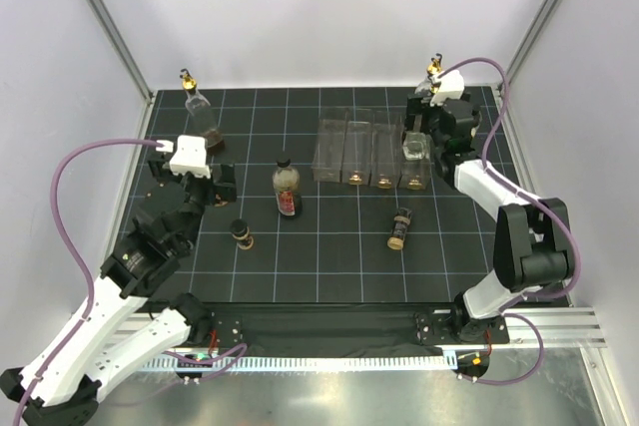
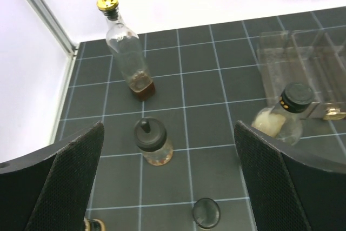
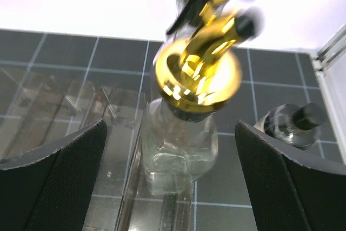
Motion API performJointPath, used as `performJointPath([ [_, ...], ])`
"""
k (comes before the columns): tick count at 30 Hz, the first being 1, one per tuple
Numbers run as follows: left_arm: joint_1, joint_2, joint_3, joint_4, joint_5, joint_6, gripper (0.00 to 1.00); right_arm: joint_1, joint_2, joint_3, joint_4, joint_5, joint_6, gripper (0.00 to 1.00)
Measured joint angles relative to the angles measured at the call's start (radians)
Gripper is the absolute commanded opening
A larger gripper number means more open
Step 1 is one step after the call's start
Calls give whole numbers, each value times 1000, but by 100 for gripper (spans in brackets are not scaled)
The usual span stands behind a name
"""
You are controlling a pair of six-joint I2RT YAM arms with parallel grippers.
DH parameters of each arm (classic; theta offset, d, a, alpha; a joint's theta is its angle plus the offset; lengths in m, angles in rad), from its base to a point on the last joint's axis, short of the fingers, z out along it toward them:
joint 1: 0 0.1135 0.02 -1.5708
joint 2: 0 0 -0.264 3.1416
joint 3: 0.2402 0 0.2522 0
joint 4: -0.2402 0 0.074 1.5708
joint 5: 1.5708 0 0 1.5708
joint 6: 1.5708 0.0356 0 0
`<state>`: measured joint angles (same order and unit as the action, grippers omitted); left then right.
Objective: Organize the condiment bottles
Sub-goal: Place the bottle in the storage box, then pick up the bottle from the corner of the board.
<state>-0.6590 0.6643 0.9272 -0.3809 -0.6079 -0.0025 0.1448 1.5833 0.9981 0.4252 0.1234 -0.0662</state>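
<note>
My left gripper (image 1: pixel 220 187) is open and empty; in its wrist view (image 2: pixel 168 155) it hangs above a short black-capped bottle (image 2: pixel 151 142). A tall clear bottle with a gold pourer (image 1: pixel 195 107) stands behind it (image 2: pixel 127 52). A red-labelled bottle (image 1: pixel 287 189) stands mid-table. A small brown bottle (image 1: pixel 241 234) stands in front of it, and another (image 1: pixel 399 228) lies on its side. My right gripper (image 1: pixel 424 122) is open, its fingers (image 3: pixel 65 177) either side of a clear gold-spouted bottle (image 3: pixel 181 144) standing in the rack's right end, not touching it.
The clear plastic compartment rack (image 1: pixel 359 152) sits at the back centre. A second gold spout (image 1: pixel 434 67) shows behind the right gripper. A small black-capped bottle (image 3: pixel 294 125) stands right of the rack. A black cap top (image 2: pixel 206 212) sits below my left gripper. Cage posts flank both sides.
</note>
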Motion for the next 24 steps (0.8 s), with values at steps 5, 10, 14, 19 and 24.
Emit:
performJointPath([
  [5, 0, -5, 0, -18, 22, -52, 100, -18, -93, -6, -34, 6, 9, 100],
  [10, 0, 26, 13, -51, 31, -101, 100, -42, -221, -38, -93, -7, -10, 100],
  [14, 6, 87, 37, -66, 34, -137, 100, -55, -327, -64, -168, -39, -42, 100],
  [19, 79, 158, 68, -83, 80, -180, 100, -58, -443, -71, -295, -92, -83, 100],
  [24, 259, 222, 106, -98, 217, -247, 100, -60, -528, -72, -448, -166, -131, 100],
])
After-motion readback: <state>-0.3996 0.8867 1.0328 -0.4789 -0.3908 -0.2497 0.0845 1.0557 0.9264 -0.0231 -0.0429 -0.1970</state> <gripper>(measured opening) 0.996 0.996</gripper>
